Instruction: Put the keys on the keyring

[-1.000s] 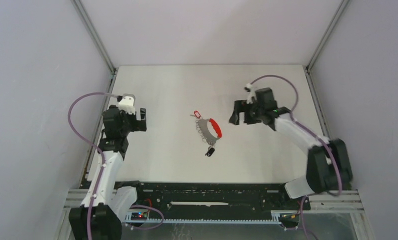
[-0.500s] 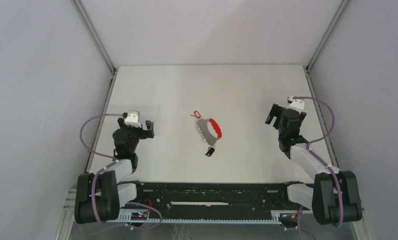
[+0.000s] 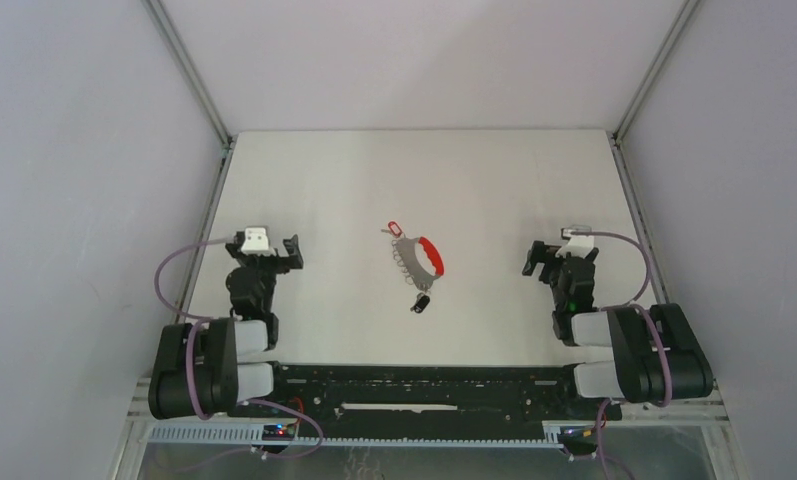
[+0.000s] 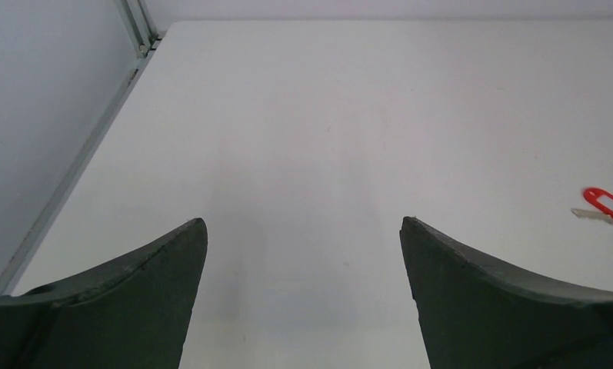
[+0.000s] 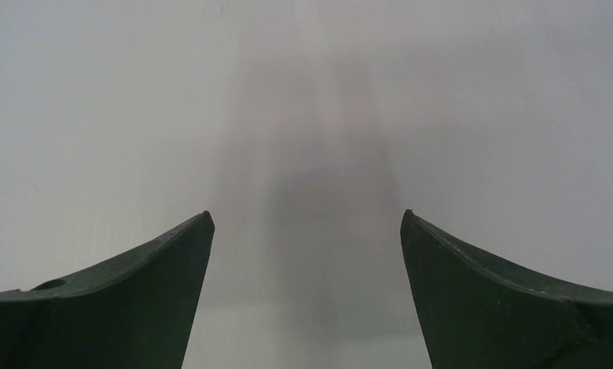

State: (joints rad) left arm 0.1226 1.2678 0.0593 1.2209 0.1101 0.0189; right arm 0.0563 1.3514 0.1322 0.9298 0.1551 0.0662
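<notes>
Keyring, a part-red, part-silver-grey loop (image 3: 420, 258), lies mid-table, its long axis running far-left to near-right. The red-tagged metal key (image 3: 392, 228) is at its far end and the black-headed key (image 3: 421, 301) at its near end. The left gripper (image 3: 266, 250) and right gripper (image 3: 561, 256) sit well apart from it, both spread wide. In the left wrist view the red tag shows at the right edge. The right wrist view shows only bare white table (image 5: 303, 92).

The overhead view is bright, under soft, even light. The white counter (image 3: 354, 180) shows no glare, only faint short shadows beneath the arms at lower left and lower right. The keyring (image 3: 431, 251) at centre is too small to resolve finely. The left wrist view is bright, with a pale vertical shadow at centre above the left tool (image 4: 303, 223). The red key tag (image 4: 609, 206) at the right edge looks fairly sharp. The right wrist view is dimmer and greyer, with a broad soft shadow up the middle above the right tool (image 5: 307, 217).
</notes>
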